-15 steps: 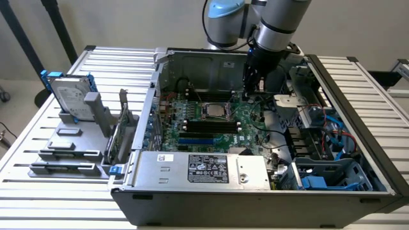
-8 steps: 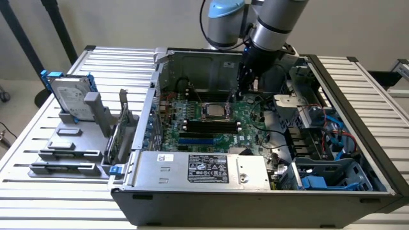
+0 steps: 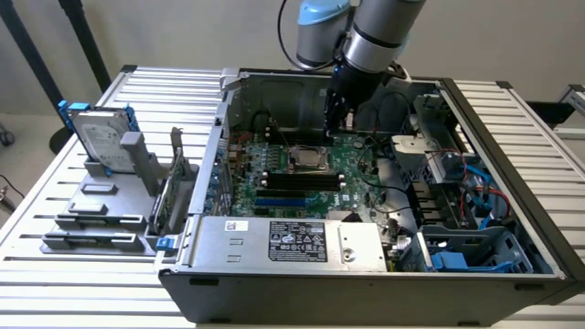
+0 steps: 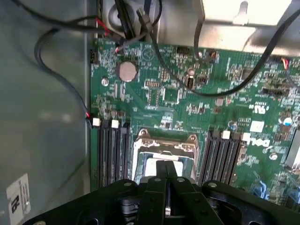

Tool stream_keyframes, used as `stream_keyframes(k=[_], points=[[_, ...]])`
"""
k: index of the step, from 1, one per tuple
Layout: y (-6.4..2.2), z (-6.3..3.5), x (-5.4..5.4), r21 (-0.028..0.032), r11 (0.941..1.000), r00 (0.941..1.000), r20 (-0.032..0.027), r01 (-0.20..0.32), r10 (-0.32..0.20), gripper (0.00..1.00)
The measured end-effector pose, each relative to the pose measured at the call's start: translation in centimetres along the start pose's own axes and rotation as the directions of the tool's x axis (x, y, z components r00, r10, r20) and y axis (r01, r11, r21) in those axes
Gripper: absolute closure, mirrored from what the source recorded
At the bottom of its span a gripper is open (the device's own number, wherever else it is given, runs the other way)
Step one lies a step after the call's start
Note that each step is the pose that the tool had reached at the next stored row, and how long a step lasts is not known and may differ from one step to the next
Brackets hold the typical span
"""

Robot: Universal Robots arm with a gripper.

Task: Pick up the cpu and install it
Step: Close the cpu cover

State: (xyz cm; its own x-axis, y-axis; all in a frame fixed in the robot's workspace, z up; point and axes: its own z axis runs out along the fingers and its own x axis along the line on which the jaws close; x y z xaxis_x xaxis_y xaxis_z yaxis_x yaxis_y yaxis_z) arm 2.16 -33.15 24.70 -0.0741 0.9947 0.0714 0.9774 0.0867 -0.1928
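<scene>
The silver-and-blue jointed robot arm (image 3: pixel 375 31) reaches steeply downward, its black two-fingered gripper (image 4: pixel 165 164) pointing straight down (fingers (image 4: pixel 157 187) pressed flat together).

You find the cpu (image 4: pixel 149 166) in the socket frame (image 4: pixel 164 139) near the motherboard's (image 4: pixel 187 93) middle, with memory slots (image 4: pixel 112 150) on both sides.

In the wrist view the closed claw (image 4: pixel 165 165) covers part of the cpu (image 4: pixel 147 166) and of the socket frame (image 4: pixel 164 140) around it. Whether its tips touch the chip cannot be told. The claw's body is cut off by the picture's edge. In the exterior view the arm (image 3: pixel 375 34) runs past the top edge, and the print on the power supply label (image 3: pixel 297 241) is too small to read.
</scene>
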Motion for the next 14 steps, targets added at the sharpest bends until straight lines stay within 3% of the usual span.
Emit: stream_keyframes(k=[10, 14], points=[[-4.31, 1.54, 0.3, 0.0267, 0.9996, 1.0, -0.0023, -0.001, 0.001, 0.89], [-4.6, 1.96, 0.3, 0.042, 0.9991, 1.0, -0.0035, -0.002, 0.002, 0.89]])
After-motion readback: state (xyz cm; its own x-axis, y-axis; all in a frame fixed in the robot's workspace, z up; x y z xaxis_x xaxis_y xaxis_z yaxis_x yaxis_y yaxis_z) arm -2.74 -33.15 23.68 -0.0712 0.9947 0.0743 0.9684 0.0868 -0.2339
